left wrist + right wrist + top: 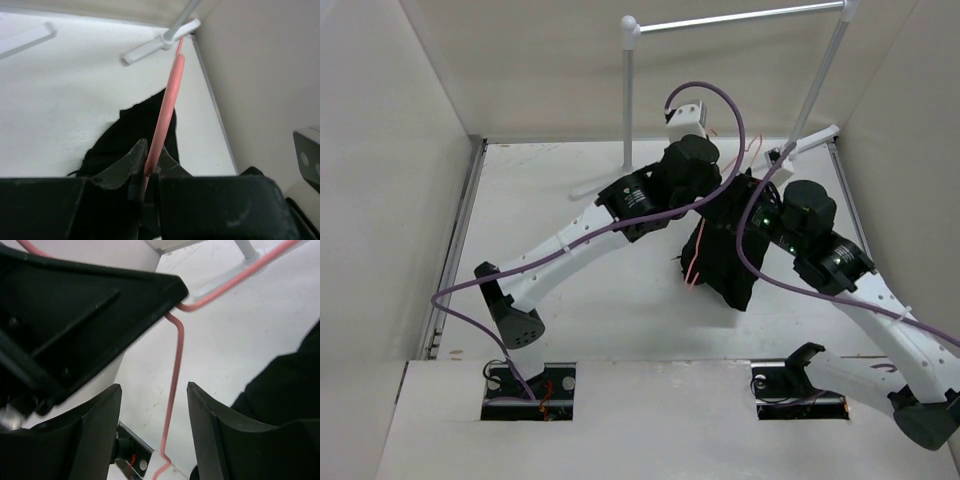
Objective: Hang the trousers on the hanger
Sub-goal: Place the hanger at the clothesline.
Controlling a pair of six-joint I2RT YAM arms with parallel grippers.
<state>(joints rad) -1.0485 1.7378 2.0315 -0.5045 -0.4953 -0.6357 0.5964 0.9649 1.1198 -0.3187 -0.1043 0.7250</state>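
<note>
1. My left gripper [150, 169]: clenched on the hanger [167, 107]. Both fingertips pinch the near end of its thicker pink bar, which runs away from them toward 1 o'clock in the left wrist view.
2. My right gripper [154, 390]: released, jaws well apart, nothing pinched. A thin stretch of hanger wire shows in the gap, running from 12 to 6 o'clock. I cannot tell whether it passes between my fingers or beyond them.
3. The hanger, further: thin pink-red wire. In the top view a short length shows at the 9 o'clock edge of the dark cloth.
4. The trousers [725, 262]: black, matte, draped above the table [570, 300]. They sit just off the middle of the top view toward 3 o'clock, between my two wrists. In the left wrist view they lie beneath the pink bar; whether they hang over it, I cannot tell.
5. The rail stand [740, 18]: white posts, silver crossbar, at 12 o'clock on the table, its feet near the trousers.
</note>
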